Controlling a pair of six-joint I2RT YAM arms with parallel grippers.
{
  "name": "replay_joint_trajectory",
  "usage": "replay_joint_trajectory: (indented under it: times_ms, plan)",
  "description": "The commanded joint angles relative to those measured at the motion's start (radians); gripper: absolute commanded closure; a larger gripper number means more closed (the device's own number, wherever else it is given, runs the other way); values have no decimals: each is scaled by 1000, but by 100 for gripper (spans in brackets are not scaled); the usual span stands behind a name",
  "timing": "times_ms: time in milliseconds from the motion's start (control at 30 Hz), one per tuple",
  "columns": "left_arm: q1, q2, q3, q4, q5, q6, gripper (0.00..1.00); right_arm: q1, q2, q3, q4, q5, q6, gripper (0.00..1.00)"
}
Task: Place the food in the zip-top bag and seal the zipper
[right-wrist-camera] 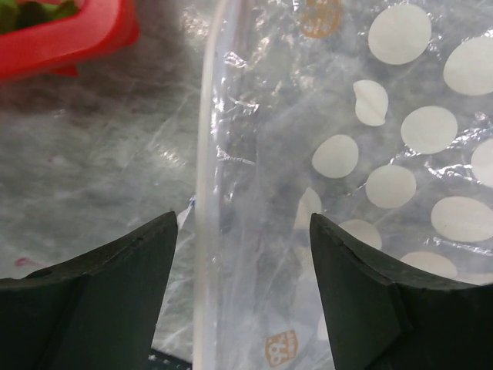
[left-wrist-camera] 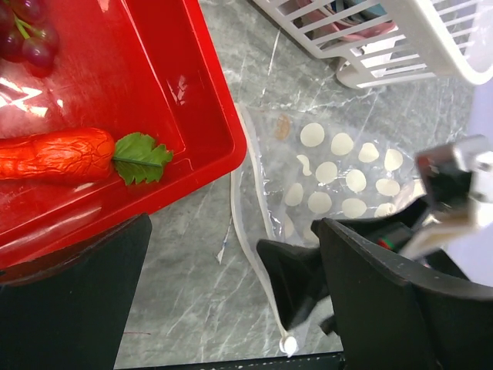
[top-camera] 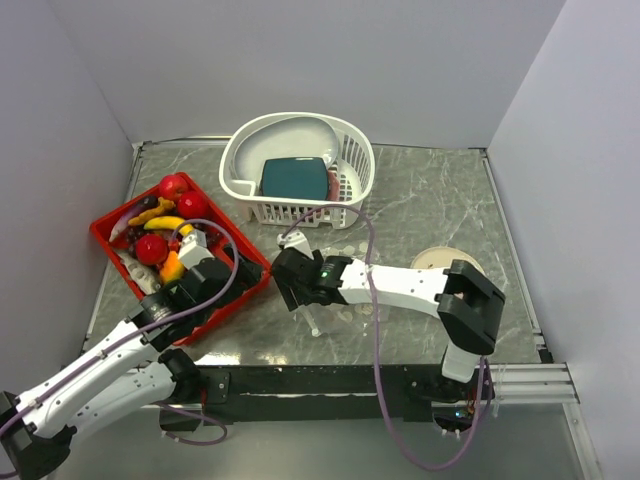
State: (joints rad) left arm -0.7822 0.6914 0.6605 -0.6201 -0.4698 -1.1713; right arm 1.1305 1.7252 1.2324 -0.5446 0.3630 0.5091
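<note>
Zip-top bag (right-wrist-camera: 370, 154): clear, white spots
Between the black fingers (right-wrist-camera: 92, 285) the bag is clear with white round spots; beyond them, a red tray (right-wrist-camera: 62, 35).

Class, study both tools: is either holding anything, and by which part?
Nothing is held. The right tool is open over the zipper of the zip-top bag; the left tool is open at the red tray edge.

place: robot test lab | evidence: blank grey enclosure walls (top-camera: 300, 60); marble-pattern table (top-camera: 430, 190)
</note>
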Motion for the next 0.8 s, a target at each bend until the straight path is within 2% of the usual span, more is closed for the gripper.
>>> replay_joint_trajectory:
  times_ms: [0,67,167,200,300,400,600,767]
  plan:
    - [6,-24,7,-29,-30,-27,3,11,48,76,-52,74,-4,24]
    - [4,-26,7,-30,-33,-28,3,11,57,76,-58,94,0,27]
    - [4,-27,2,-23,-23,-24,1,9,50,81,-71,125,17,40]
    - [4,-26,1,-17,-15,-8,1,8,37,81,-72,132,22,53]
    - [4,-18,-12,25,20,18,5,-5,-7,70,-64,139,39,72]
    - [4,-7,-38,95,72,45,8,-14,-62,56,-64,154,54,83]
    - [4,43,-50,187,119,61,10,-46,-229,-31,-11,162,107,94]
    - [4,86,-13,149,33,27,11,-92,-346,-96,31,134,111,98]
